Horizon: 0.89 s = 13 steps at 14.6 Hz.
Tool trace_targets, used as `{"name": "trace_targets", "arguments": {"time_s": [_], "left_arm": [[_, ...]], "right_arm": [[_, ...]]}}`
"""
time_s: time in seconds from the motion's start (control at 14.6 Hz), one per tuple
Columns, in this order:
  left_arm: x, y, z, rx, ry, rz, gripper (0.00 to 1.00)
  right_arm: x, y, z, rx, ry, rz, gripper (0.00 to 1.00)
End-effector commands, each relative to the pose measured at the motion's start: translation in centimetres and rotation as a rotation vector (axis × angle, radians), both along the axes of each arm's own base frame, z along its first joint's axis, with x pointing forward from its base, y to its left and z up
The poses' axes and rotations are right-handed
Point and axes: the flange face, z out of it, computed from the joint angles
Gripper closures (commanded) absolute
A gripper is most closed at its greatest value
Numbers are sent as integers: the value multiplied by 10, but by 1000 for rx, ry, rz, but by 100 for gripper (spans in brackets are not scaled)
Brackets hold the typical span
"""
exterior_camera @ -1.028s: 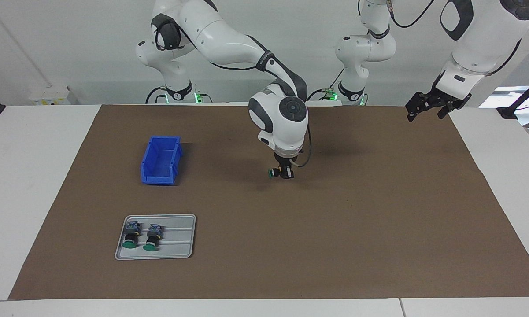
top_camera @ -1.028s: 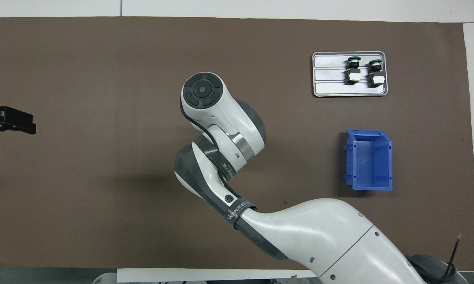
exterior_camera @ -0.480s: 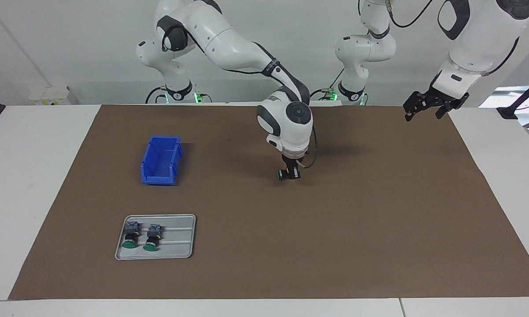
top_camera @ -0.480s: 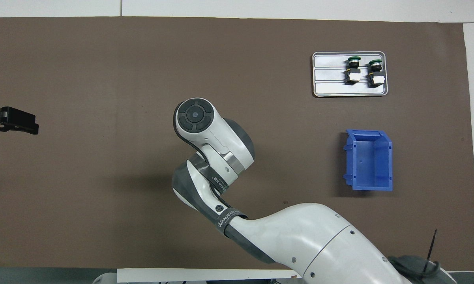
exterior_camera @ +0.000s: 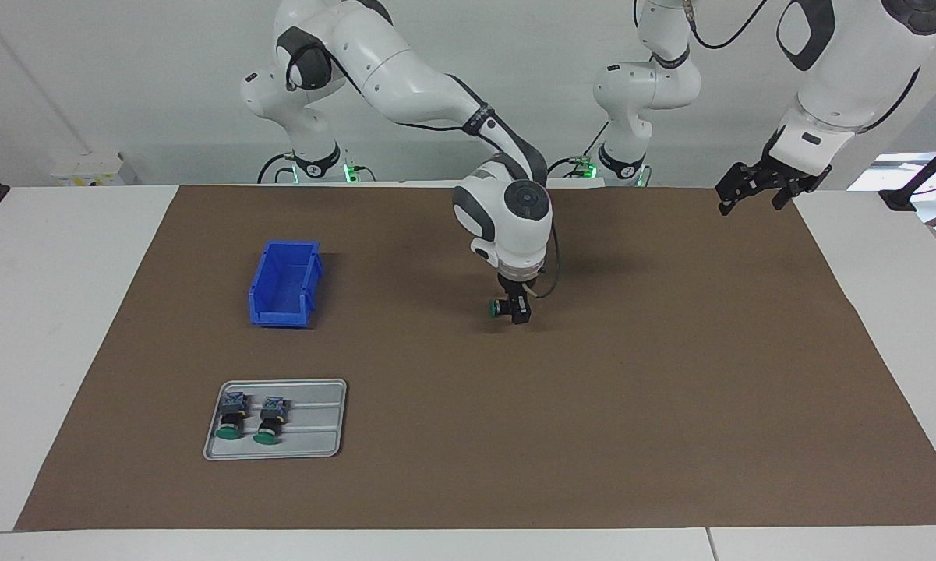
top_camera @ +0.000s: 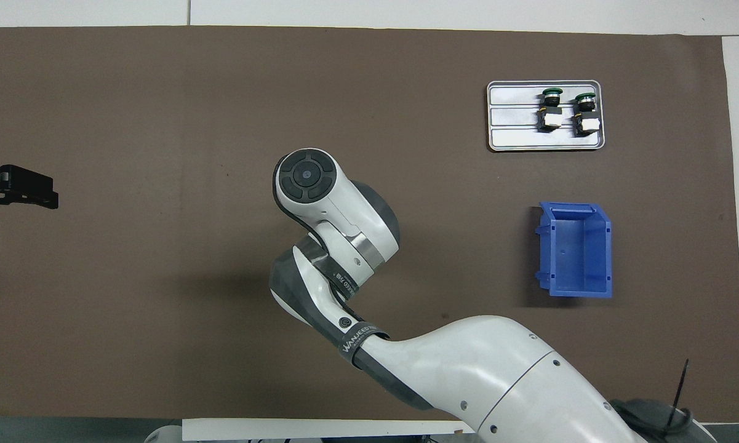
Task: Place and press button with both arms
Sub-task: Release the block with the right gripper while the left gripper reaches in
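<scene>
At the middle of the brown mat (exterior_camera: 592, 436), the right gripper (exterior_camera: 517, 310) points straight down, low over the surface. The button (exterior_camera: 499, 308) sits at its fingertips, green cap sideways toward the right arm's end of the table, body between the fingers. Whether the fingers clamp it or have parted from it cannot be told; the facing view shows them only as one dark mass around the button's barrel. Button appears at or just above the mat; contact with the mat cannot be confirmed. In the overhead view the right arm's wrist (top_camera: 335, 215) covers both gripper and button.

Left gripper (exterior_camera: 757, 189) hangs in the air over the mat's edge at the left arm's end of the table, well apart from the button. Fingers spread wide, nothing between them. Its tip also shows at the edge of the overhead view (top_camera: 27, 187). This arm waits.

Blue bin (exterior_camera: 284, 283) stands on the mat toward the right arm's end, nothing visible inside. Grey tray (exterior_camera: 312, 444) lies farther from the robots than the bin; two more buttons (exterior_camera: 232, 417) (exterior_camera: 270, 421) lie side by side in it, green caps pointing away from the robots.
</scene>
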Motion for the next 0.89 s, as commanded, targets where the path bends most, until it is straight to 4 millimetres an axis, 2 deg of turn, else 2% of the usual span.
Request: {"name": "trace_targets", "arguments": {"time_s": [0.0, 0.07, 0.21, 0.34, 0.48, 0.55, 0.69, 0.82], "left_arm": [[-10, 3, 0, 13, -5, 29, 0], [-10, 3, 0, 13, -4, 30, 0], [-10, 4, -1, 15, -5, 56, 0], [-11, 3, -2, 23, 0, 131, 0], [-13, -3, -6, 31, 9, 193, 0], [-13, -13, -11, 40, 10, 254, 0], [-17, -48, -21, 56, 9, 331, 0], [-18, -73, -27, 69, 6, 407, 0]], "right_arm": [[26, -40, 55, -2, 22, 113, 2], [33, -61, 77, -2, 31, 179, 2], [46, -117, 138, 20, 3, 314, 2], [53, -174, 184, 26, -3, 403, 2], [62, -243, 213, 34, 17, 545, 2], [64, -275, 225, 44, 26, 633, 2], [64, -334, 246, 66, 22, 809, 2], [56, -388, 270, 83, 9, 990, 2]]}}
